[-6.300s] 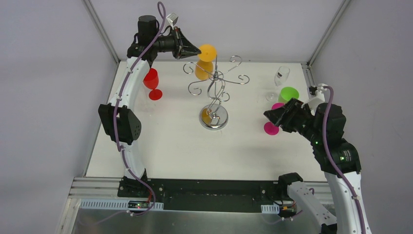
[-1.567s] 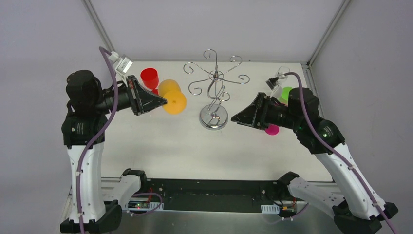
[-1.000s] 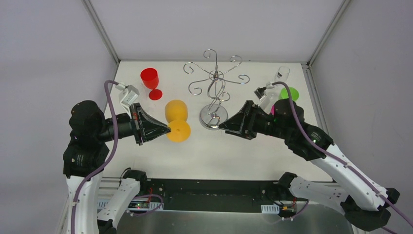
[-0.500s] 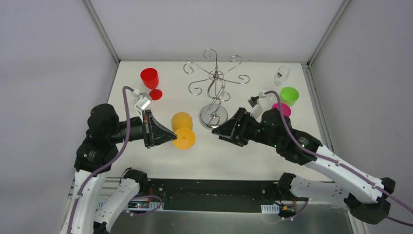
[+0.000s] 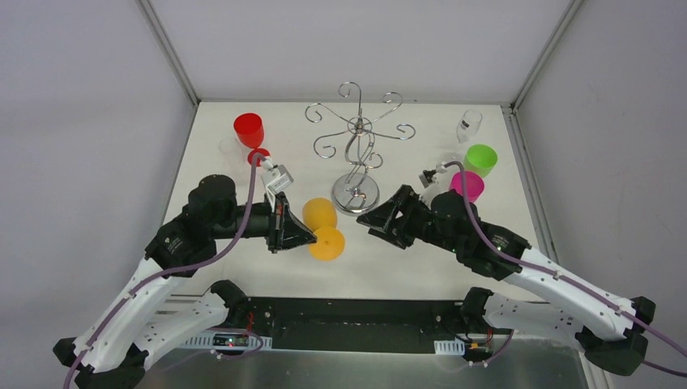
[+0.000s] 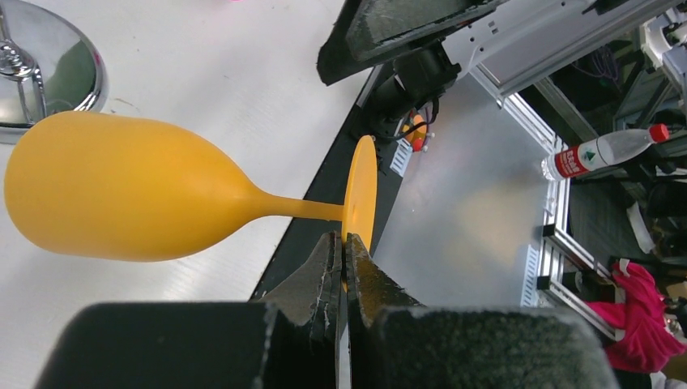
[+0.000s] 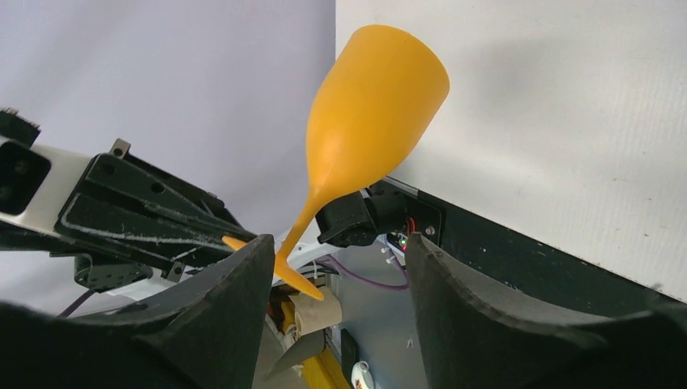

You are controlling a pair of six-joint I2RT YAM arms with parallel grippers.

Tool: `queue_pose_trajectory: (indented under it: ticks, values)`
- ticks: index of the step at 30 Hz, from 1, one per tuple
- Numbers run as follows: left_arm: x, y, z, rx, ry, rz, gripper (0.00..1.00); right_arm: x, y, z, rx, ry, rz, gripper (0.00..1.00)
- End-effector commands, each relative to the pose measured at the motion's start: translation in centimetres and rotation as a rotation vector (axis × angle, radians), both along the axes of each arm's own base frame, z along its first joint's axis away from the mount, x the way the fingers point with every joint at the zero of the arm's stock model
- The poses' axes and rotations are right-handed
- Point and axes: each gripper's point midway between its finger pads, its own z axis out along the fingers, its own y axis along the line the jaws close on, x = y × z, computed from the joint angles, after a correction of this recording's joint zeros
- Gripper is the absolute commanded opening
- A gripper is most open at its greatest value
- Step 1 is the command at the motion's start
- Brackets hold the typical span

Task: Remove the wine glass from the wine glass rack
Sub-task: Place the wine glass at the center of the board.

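Observation:
The orange wine glass (image 5: 320,215) is off the rack and held sideways above the table, its bowl toward the rack. My left gripper (image 5: 311,240) is shut on the rim of its round foot (image 6: 361,188). The bowl (image 6: 105,190) fills the left of the left wrist view. The silver wire wine glass rack (image 5: 357,128) stands at the table's back middle with nothing on its arms, and its chrome base (image 5: 355,196) is just behind the glass. My right gripper (image 5: 366,222) is open, just right of the glass, facing it (image 7: 377,113). The glass is between and beyond its fingers (image 7: 339,243).
A red wine glass (image 5: 249,130) stands at the back left. A clear glass (image 5: 468,123), a green cup (image 5: 480,158) and a pink cup (image 5: 467,185) stand at the back right. The black front rail (image 5: 348,312) runs along the table's near edge.
My left arm has carried the orange glass from the back middle toward the front middle, lower and nearer the right gripper. The right arm has swung left and stayed open.

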Motion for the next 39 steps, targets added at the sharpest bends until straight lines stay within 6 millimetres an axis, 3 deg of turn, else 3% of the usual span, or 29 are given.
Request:
queue_pose_trajectory:
  ticks: [1,7,21,39]
  values:
    - [1.0,-1.3,0.2,0.009,-0.101,0.026,0.00,0.2,0.5,0.3,0.061,0.024,-0.020,0.64]
    - [0.7,-3.3,-1.0,0.090,-0.171,0.007,0.00,-0.3,1.7,-1.6,0.100,0.101,0.007,0.64]
    - [-0.3,-5.5,-0.7,0.115,-0.327,-0.046,0.00,-2.0,4.5,-2.5,0.203,0.215,0.147,0.62]
    - [-1.0,-5.8,-1.0,0.093,-0.366,-0.081,0.00,-3.0,6.2,-1.7,0.247,0.251,0.251,0.38]
